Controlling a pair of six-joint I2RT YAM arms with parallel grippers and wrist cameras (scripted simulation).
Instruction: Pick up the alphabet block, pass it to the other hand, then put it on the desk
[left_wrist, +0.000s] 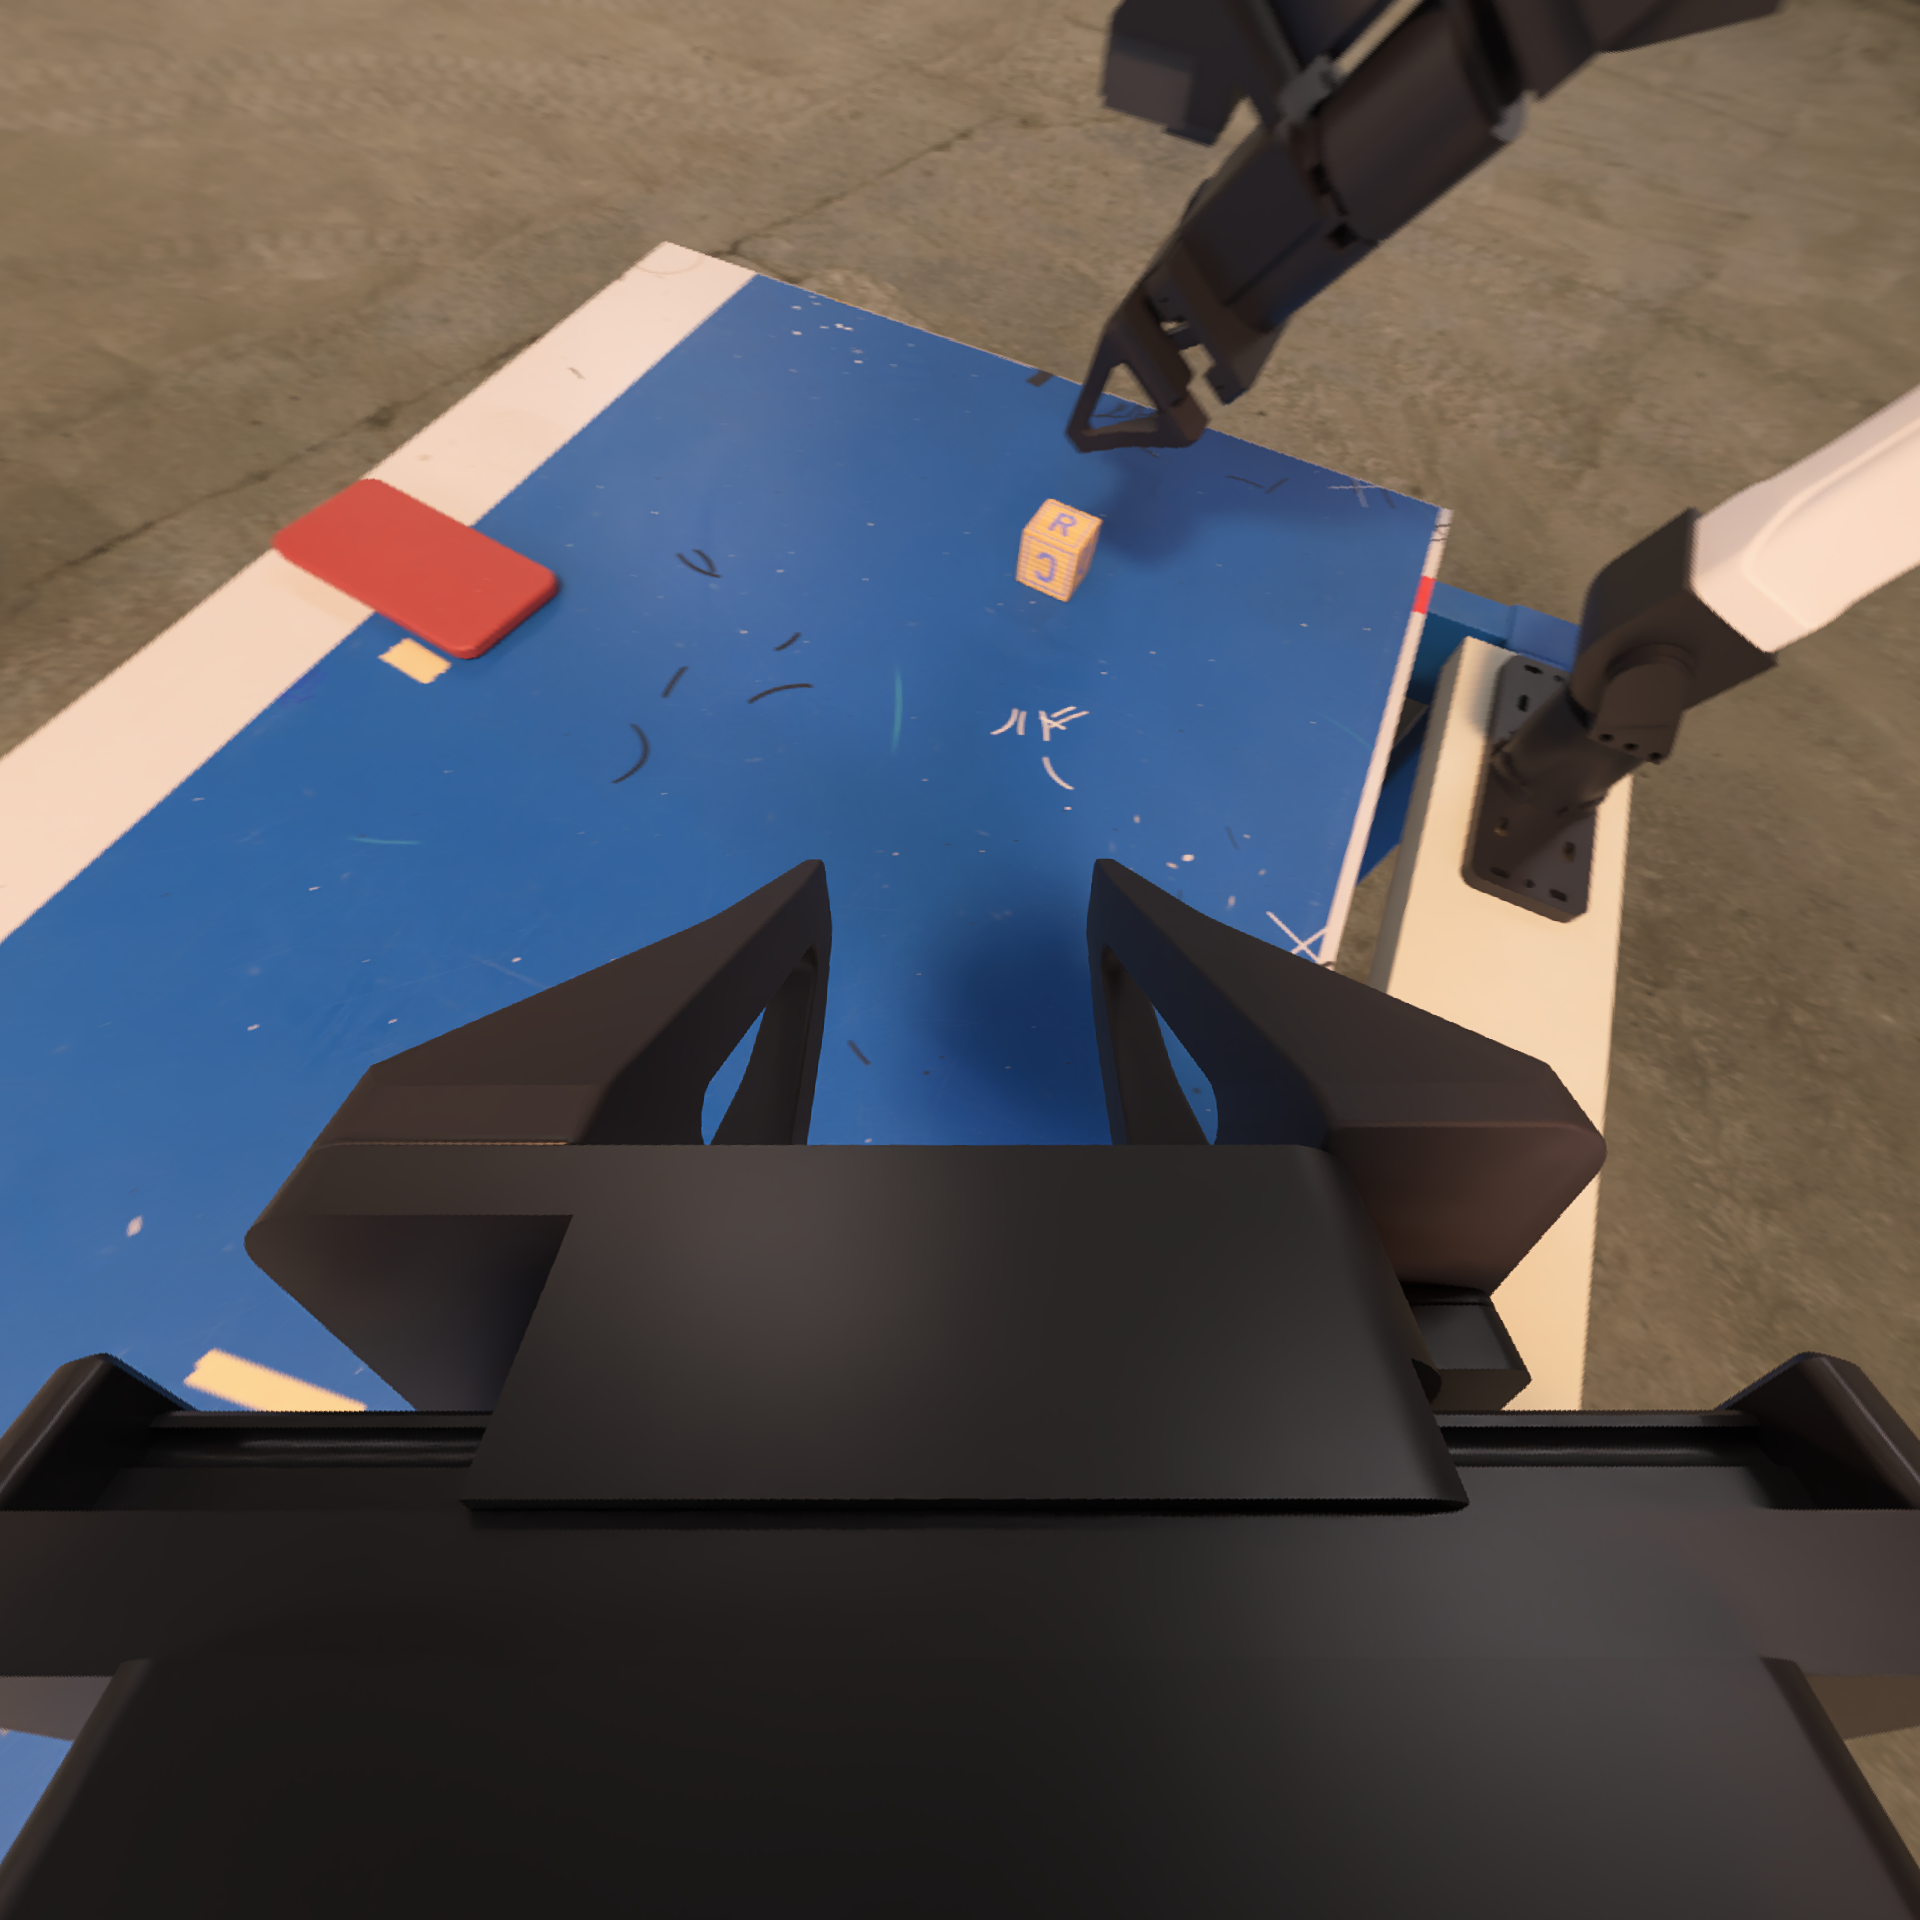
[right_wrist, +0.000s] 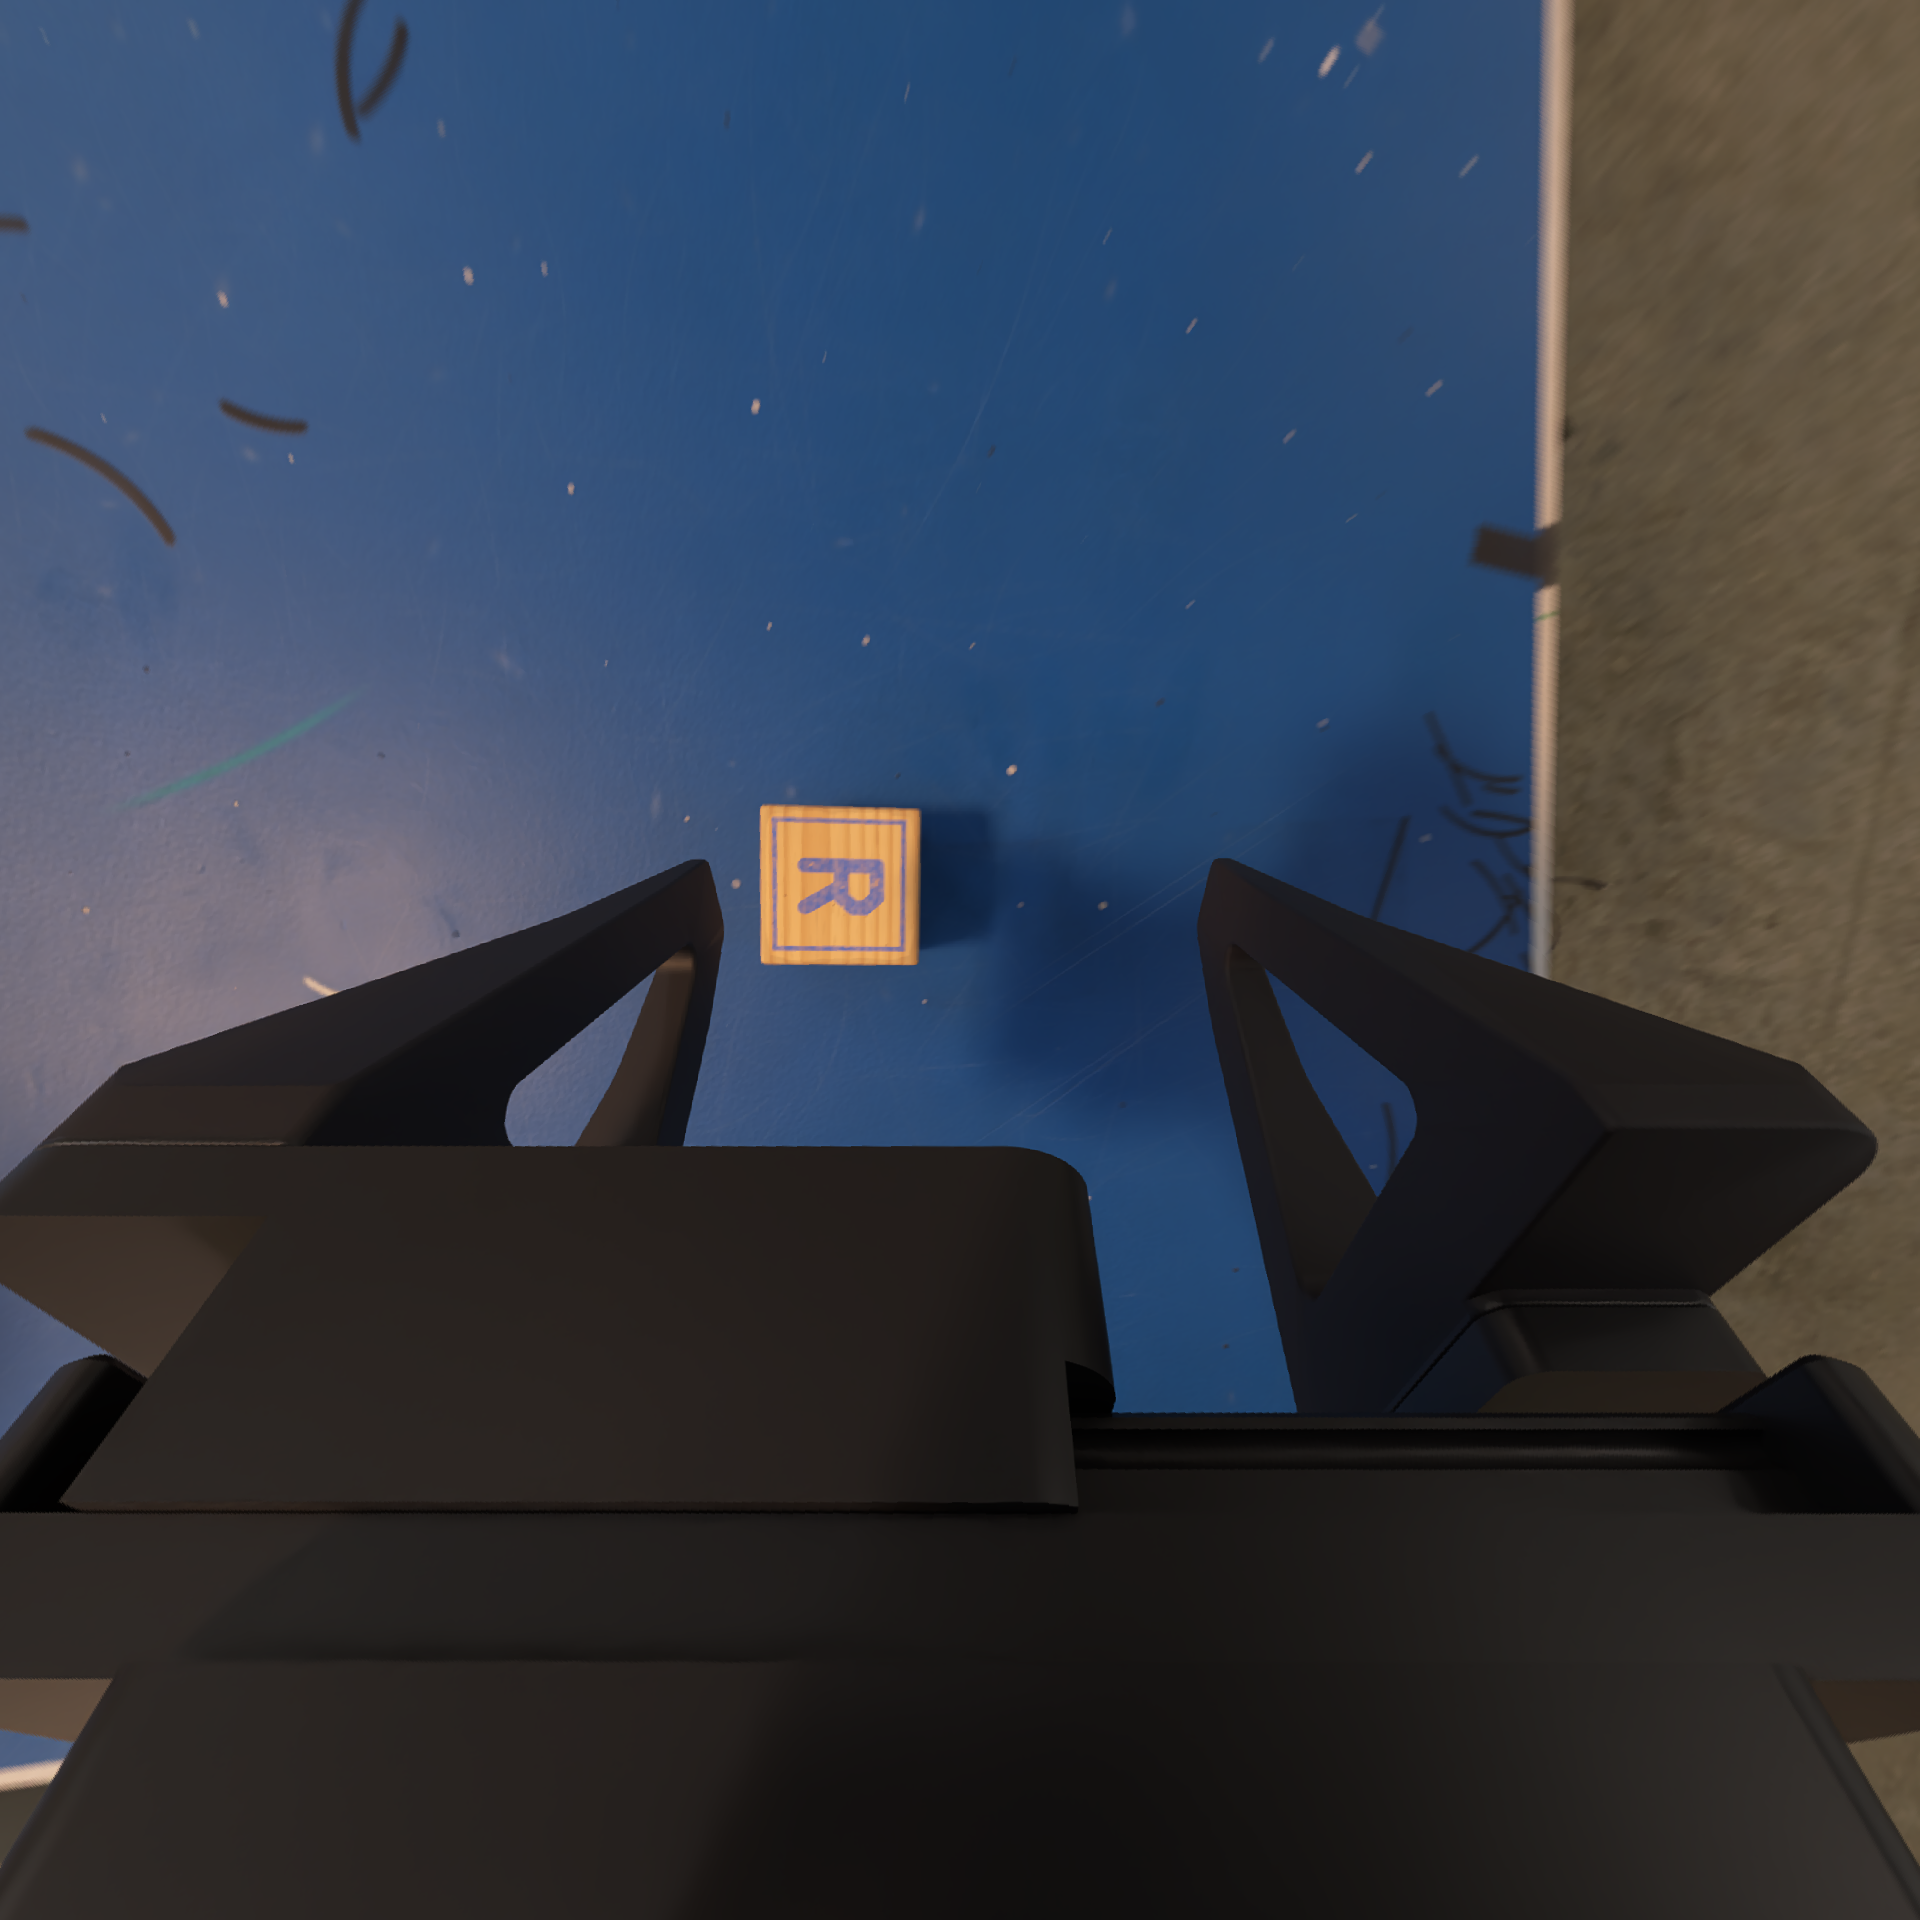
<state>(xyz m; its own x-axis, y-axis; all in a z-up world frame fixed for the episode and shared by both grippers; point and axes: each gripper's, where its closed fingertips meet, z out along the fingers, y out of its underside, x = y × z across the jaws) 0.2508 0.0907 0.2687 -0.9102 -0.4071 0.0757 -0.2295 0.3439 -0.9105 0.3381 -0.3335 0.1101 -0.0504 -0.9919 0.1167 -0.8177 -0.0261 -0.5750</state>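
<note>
A small wooden alphabet block with blue printing stands on the blue desk, toward its far right. My right gripper is open and hangs straight above the block, which lies between the fingers, closer to the left one. It holds nothing. In the left wrist view the right gripper hovers a little above and behind the block. My left gripper is open and empty, above the middle of the desk, well short of the block.
A flat red rounded slab lies at the desk's far left edge, beside a small tan patch. The right arm's base stands on a pale beam off the desk's right edge. The desk edge and concrete floor lie right of the block.
</note>
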